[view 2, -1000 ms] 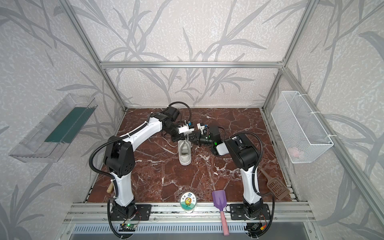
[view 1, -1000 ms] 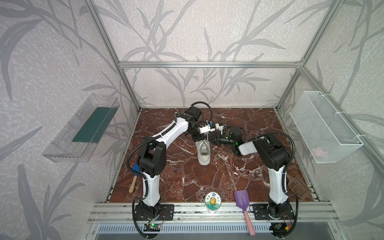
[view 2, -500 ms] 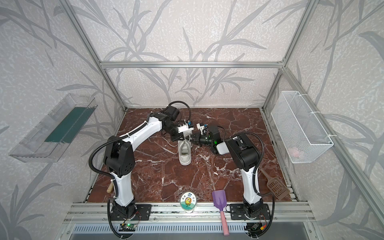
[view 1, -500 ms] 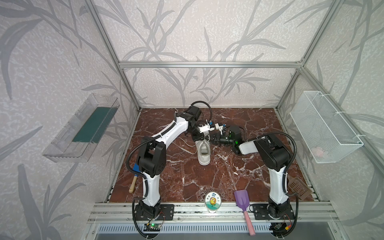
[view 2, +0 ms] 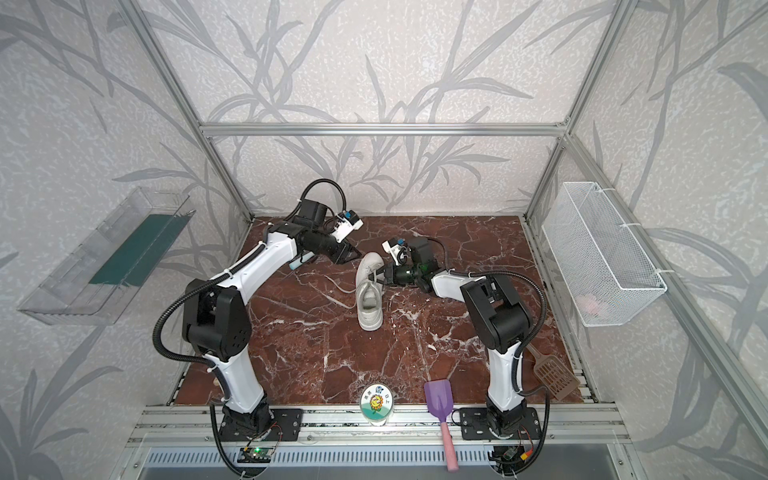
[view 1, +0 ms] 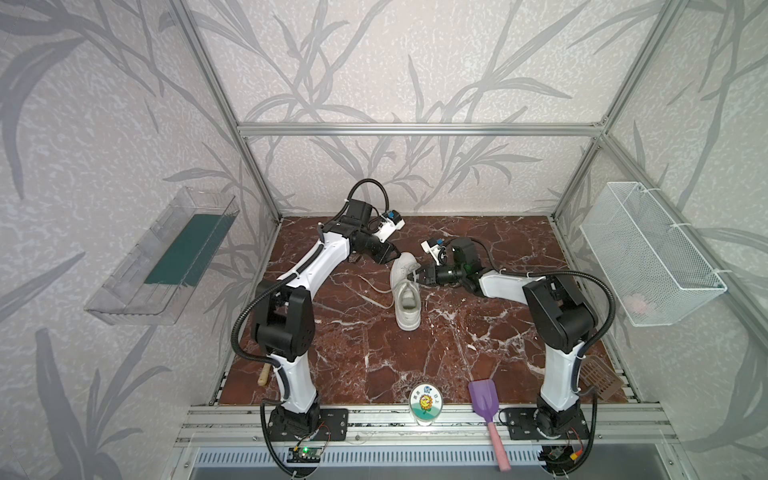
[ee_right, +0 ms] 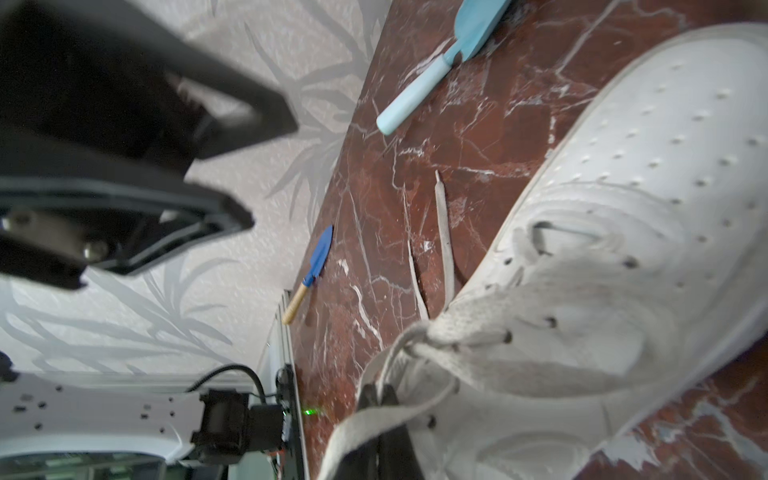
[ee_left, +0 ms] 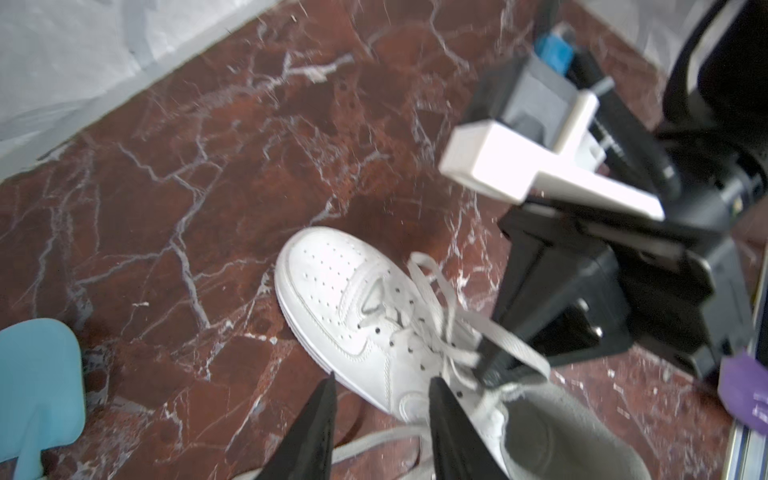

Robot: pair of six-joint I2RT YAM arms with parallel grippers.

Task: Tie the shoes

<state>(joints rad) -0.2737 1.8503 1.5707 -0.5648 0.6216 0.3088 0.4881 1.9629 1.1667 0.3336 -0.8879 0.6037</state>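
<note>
While a flat white lace [ee_right: 360, 424] is pinched by the closed right gripper [view 2: 380, 277], the white low-top sneaker [view 1: 407, 293] is kept at its fingertips on the red-brown marble tabletop [view 1: 478, 365]. The left gripper [ee_left: 382, 378] is held part-open and empty, just beside the toe.

Sneaker [view 1: 406, 296] mid-floor — room behind heel.

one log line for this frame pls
left gripper: open, empty, beside sneaker | right gripper: shut on lace | free lace end: loose on table
</note>
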